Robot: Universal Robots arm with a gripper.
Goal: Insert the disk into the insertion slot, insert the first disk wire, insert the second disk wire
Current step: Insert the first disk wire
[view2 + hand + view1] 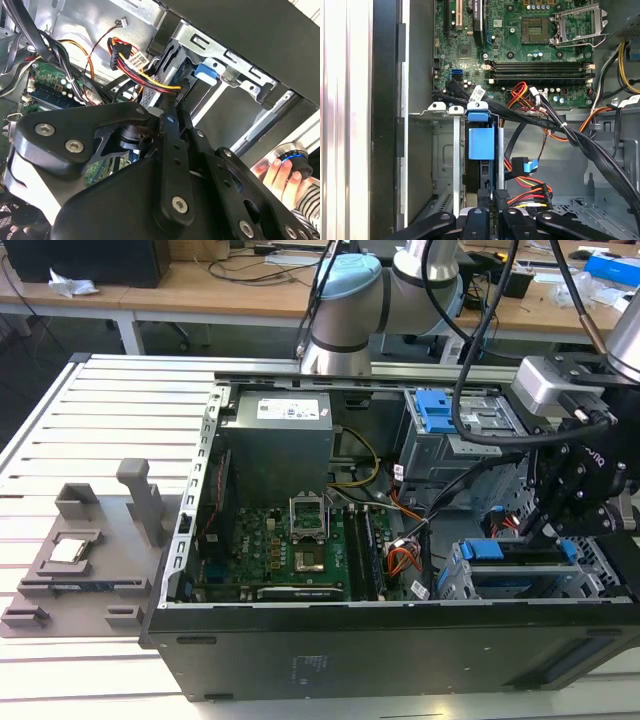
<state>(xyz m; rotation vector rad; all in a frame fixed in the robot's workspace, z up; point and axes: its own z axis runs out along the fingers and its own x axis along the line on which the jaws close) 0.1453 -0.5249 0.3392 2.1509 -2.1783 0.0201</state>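
**A:** so where's the disk right now?

**B:** lower right of the exterior view. The disk (515, 575) sits in the insertion slot (453, 580), blue carrier showing, and the gripper (545, 532) hangs right over it.

**A:** clamped on it?

**B:** honestly can't tell, maybe just touching its edge. First wrist view gets the motherboard (520, 50) and red-and-yellow wires (532, 187) beside the disk; second wrist view adds a person's hand (280, 172) on a round knob (292, 152).
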